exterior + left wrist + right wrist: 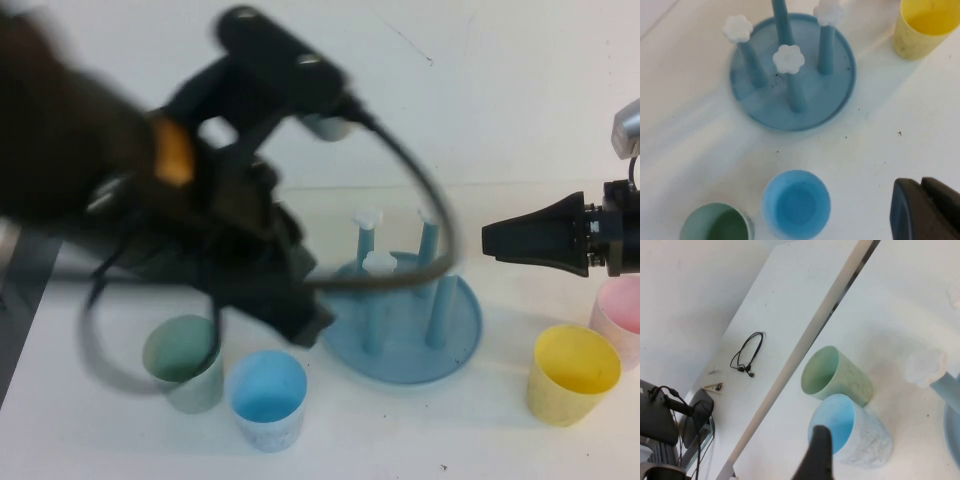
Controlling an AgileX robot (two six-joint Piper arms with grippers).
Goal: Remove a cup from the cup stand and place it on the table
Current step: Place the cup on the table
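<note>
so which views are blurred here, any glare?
High view: left arm smeared by motion blur, left gripper shut above the light blue cup; right gripper and cup stand sharp. Left wrist view: mildly soft, streaky sheen on the table. Right wrist view: sharp cups, the near white flower cap out of focus.

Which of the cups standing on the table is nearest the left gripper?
The light blue cup, upright beside the pale green cup. The shut left gripper hangs well above it, while the yellow cup and pink cup stand beyond the cup stand.
</note>
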